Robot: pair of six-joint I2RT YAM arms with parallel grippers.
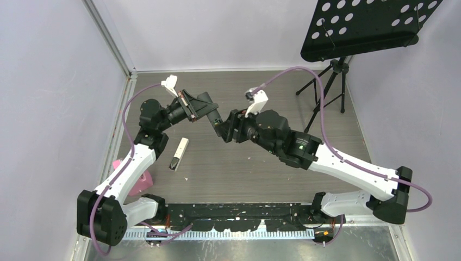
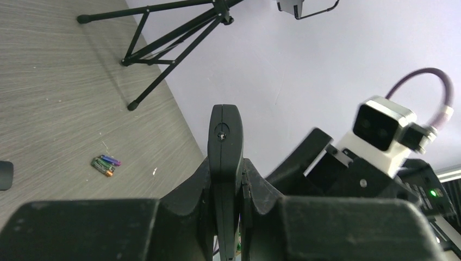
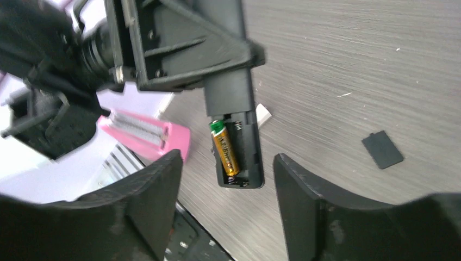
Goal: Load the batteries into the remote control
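My left gripper [image 2: 225, 168] is shut on a black remote control [image 2: 224, 130], held on edge above the table. In the right wrist view the remote control [image 3: 234, 92] shows its open battery bay with one gold and green battery [image 3: 225, 151] seated in the left slot; the right slot is bare. My right gripper [image 3: 225, 166] stands open just in front of that bay, touching nothing. Three loose batteries [image 2: 105, 165] lie together on the table. From above, the left gripper [image 1: 200, 107] and the right gripper [image 1: 224, 129] meet mid-table.
The black battery cover [image 3: 382, 149] lies flat on the wooden table. A white and black remote [image 1: 178, 154] lies left of centre. A pink object [image 1: 139, 180] sits by the left arm. A music stand on a tripod [image 1: 331, 81] stands at the back right.
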